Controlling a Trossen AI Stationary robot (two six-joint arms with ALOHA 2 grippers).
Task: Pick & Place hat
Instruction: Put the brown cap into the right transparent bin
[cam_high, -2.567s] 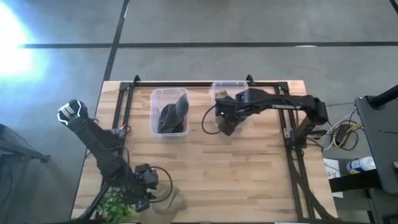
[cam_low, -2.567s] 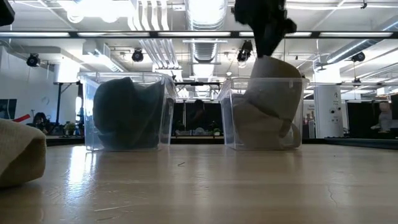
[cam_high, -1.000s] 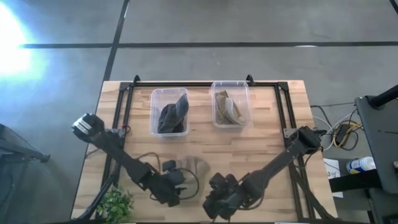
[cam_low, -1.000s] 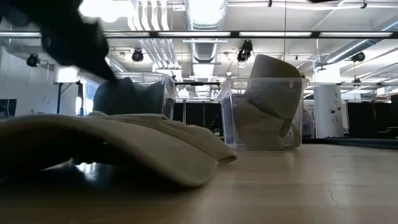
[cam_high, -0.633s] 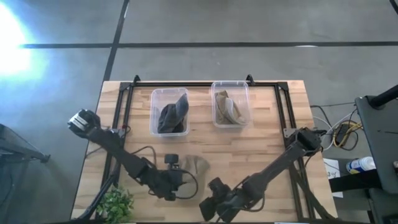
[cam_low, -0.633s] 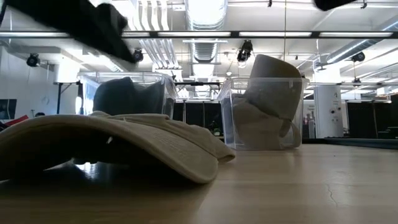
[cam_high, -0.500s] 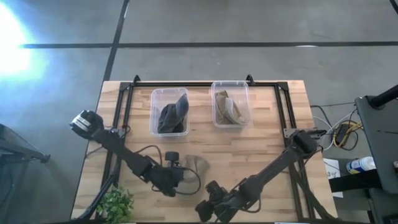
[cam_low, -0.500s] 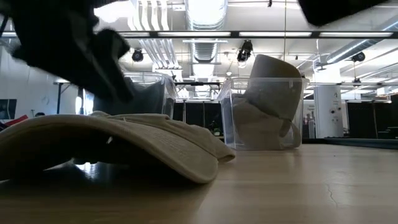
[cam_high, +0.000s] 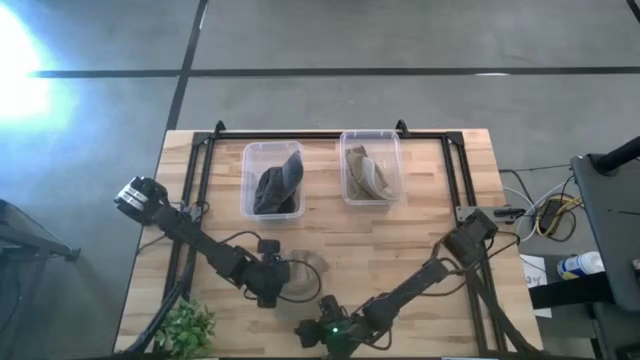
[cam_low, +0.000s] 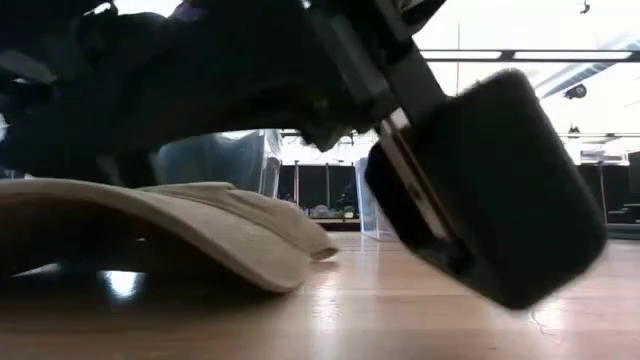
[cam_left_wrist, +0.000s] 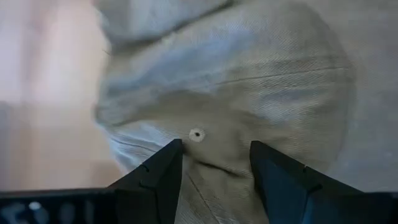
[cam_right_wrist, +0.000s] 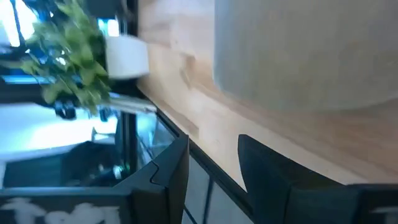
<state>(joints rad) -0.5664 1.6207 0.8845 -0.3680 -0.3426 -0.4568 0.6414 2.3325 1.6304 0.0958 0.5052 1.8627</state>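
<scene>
Left gripper open, fingers straddling crown of tan hat just by its top button. Hat lies flat on table, near front edge. You: sink lower so fingers pinch fabric fold, not skim it. Right gripper open too, low at front edge beside hat; keep it clear. Bins well behind.

floor: grey concrete, dark seams | table: light wood | ceiling lights: bright strips

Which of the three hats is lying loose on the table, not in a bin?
The tan hat beside the left gripper; the dark hat and other tan hat each sit in a bin.
</scene>
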